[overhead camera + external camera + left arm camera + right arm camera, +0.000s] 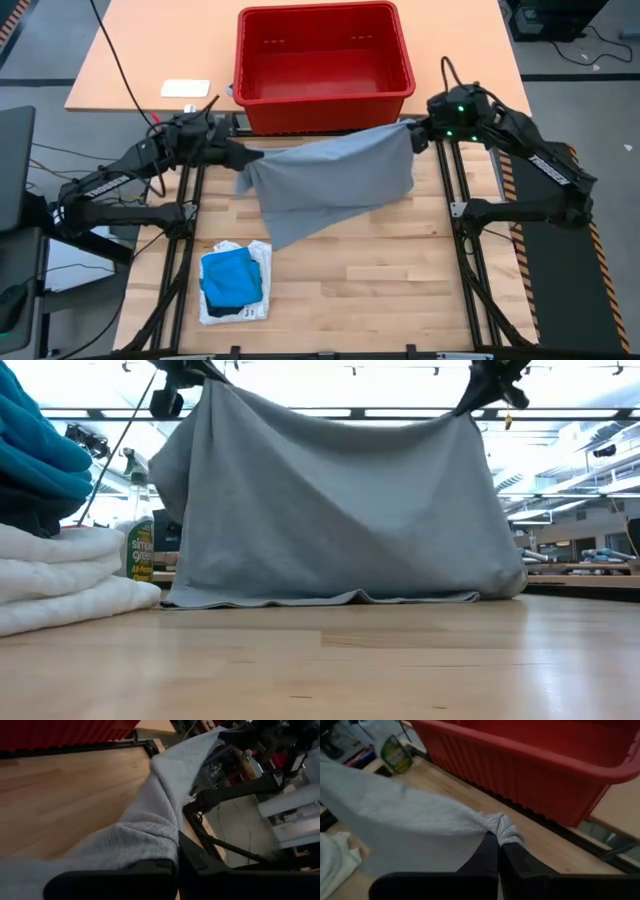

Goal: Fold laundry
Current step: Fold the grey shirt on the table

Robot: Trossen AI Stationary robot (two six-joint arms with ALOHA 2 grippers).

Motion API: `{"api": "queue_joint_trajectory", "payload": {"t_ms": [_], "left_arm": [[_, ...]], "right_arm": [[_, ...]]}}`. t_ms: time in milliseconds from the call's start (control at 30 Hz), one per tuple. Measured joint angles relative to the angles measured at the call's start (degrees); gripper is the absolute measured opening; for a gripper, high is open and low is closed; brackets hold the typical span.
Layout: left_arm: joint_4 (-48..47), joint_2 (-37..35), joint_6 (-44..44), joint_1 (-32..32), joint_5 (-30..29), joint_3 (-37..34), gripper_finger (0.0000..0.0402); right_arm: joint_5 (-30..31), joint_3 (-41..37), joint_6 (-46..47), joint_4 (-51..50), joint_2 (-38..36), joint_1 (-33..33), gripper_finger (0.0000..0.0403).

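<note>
A heather grey garment (330, 180) hangs stretched between my two grippers above the wooden table; its lower hem (320, 598) touches the tabletop. My left gripper (243, 158) is shut on its left top corner, and my right gripper (412, 130) is shut on its right top corner, just in front of the red basket (322, 62). A bright blue garment (231, 275) lies folded on top of a white one (262, 255) at the near left of the table. My left gripper pinches a bunched top corner of the grey garment (150, 837) between its two fingers, coming from the table's left and slanting down. The cloth runs away from it as a fairly taut upper edge. My right gripper pinches the opposite top corner (502, 827), bunched into a small wad, between its two fingers, coming from the table's right and slanting down. The cloth hangs below it, with the hem on the table.
The red basket stands at the far edge of the work area. A green-labelled spray bottle (140, 550) stands beyond the table at the left in the low view. A white flat object (185, 88) lies on the far left tabletop. Bare wood lies at the near right (400, 290).
</note>
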Motion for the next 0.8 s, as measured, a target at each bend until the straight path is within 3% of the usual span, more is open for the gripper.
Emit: {"api": "queue_joint_trajectory", "payload": {"t_ms": [133,267,500,667,800], "left_arm": [[3.3,-0.3,-3.9,1.1,2.8,0.0,0.0002],[9.9,-0.6,-4.5,-2.6,3.8,0.5,0.0001],[-2.7,1.5,-1.1,-2.0,0.2,0.3,0.0001],[-1.5,4.5,2.0,0.5,-0.3,0.3,0.0001],[6.2,5.0,2.2,4.4,1.8,0.3,0.0003]], "right_arm": [[-2.5,0.8,0.2,-0.3,0.1,-0.7,0.0002],[-3.4,3.4,1.2,-0.3,-1.6,-0.8,0.0002],[-6.3,4.1,1.1,-2.6,-1.1,-2.7,0.0002],[-3.2,4.1,-1.6,-3.0,1.0,-3.2,0.0002],[0.3,4.8,-4.3,-1.7,1.9,-5.4,0.0002]]}}
